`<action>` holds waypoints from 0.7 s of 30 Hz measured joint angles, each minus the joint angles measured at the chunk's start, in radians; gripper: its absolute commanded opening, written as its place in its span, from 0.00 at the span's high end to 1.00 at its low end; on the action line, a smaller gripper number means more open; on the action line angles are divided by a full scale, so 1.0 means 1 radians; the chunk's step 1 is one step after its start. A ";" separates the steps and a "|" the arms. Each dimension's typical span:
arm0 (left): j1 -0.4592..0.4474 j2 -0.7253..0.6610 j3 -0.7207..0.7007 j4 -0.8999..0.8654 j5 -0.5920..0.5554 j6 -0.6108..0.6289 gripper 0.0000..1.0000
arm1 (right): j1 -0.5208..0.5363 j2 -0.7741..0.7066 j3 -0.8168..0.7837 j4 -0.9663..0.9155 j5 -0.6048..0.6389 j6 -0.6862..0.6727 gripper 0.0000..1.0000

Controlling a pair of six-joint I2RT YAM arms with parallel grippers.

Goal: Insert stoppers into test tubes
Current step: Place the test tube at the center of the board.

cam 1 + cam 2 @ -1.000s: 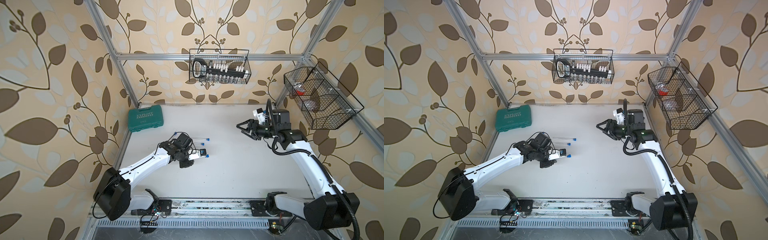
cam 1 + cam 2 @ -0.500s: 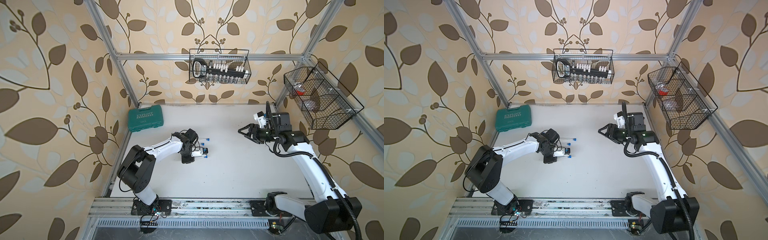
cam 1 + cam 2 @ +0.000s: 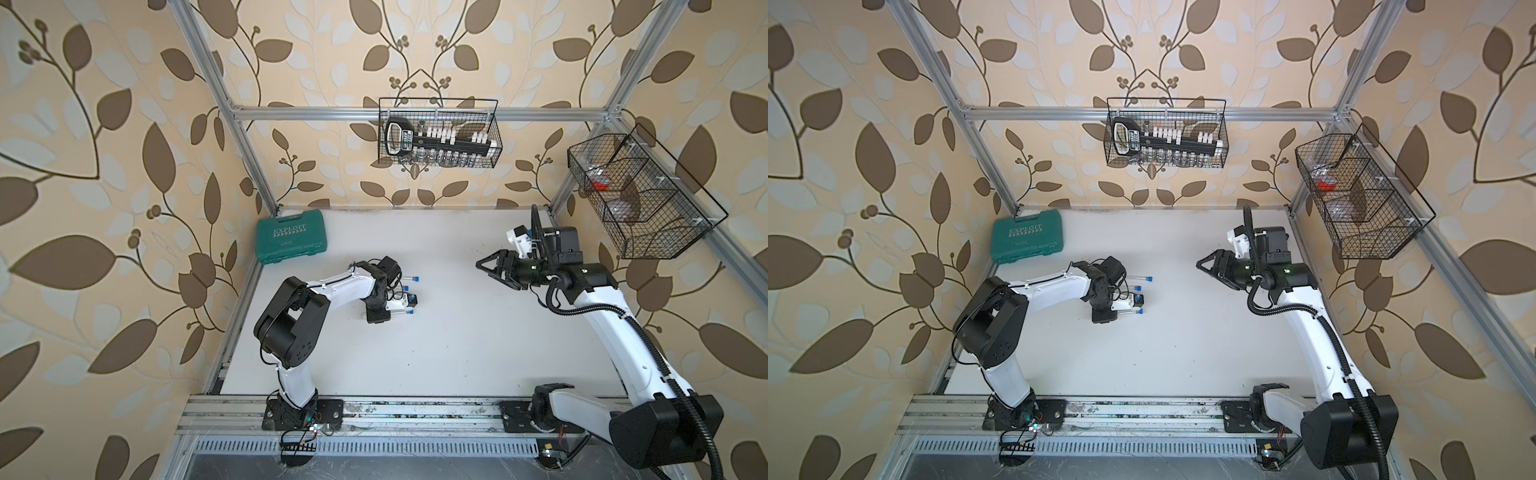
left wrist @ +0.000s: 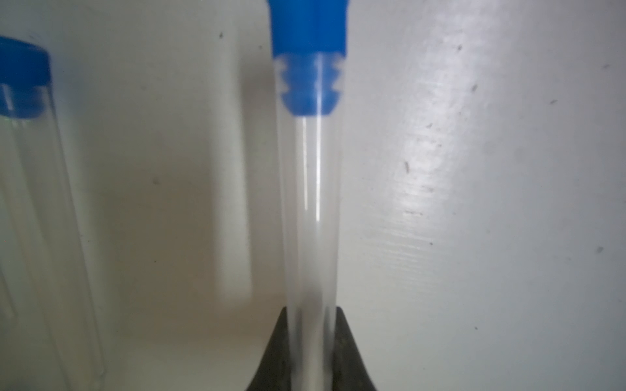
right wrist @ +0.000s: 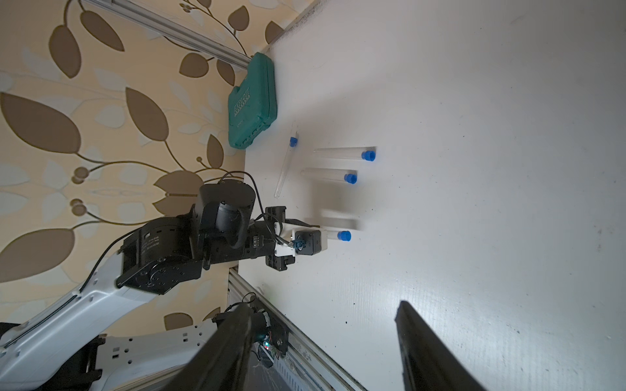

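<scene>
My left gripper [image 4: 311, 325] is shut on a clear test tube [image 4: 310, 220] that has a blue stopper [image 4: 310, 50] seated in its mouth. In both top views this gripper [image 3: 399, 309] [image 3: 1128, 309] is low over the white table, left of centre. Beside it lie two more test tubes [image 5: 342, 154] [image 5: 325, 174], each with a blue stopper [image 5: 368, 155] [image 5: 350, 178] in it. A further stoppered tube [image 5: 284, 169] lies near the green case. My right gripper [image 5: 321, 325] [image 3: 484, 268] hovers open and empty at the right, well away from the tubes.
A green tool case [image 3: 291, 241] lies at the back left of the table. A wire basket [image 3: 438, 133] with white-capped vials hangs on the back wall. Another basket [image 3: 640, 199] hangs on the right wall. The aluminium rail [image 3: 374, 409] runs along the front edge.
The left arm's elbow has swung up and inward, while its gripper stayed near the same spot with the tube. The right gripper drifted slightly toward the front.
</scene>
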 measured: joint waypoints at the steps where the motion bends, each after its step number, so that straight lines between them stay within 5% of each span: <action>1: 0.000 0.003 0.000 0.000 0.000 -0.002 0.84 | 0.000 0.000 0.000 0.000 0.000 0.000 0.35; 6: 0.000 0.024 0.000 0.007 -0.001 -0.007 0.81 | 0.000 -0.004 0.000 0.000 0.000 0.000 0.35; 16: 0.000 0.021 0.000 0.040 0.000 -0.046 0.51 | 0.000 -0.011 -0.015 0.000 0.000 0.000 0.35; 21: 0.000 -0.091 -0.034 0.094 0.023 -0.079 0.37 | 0.000 -0.011 -0.031 0.035 0.011 0.006 0.34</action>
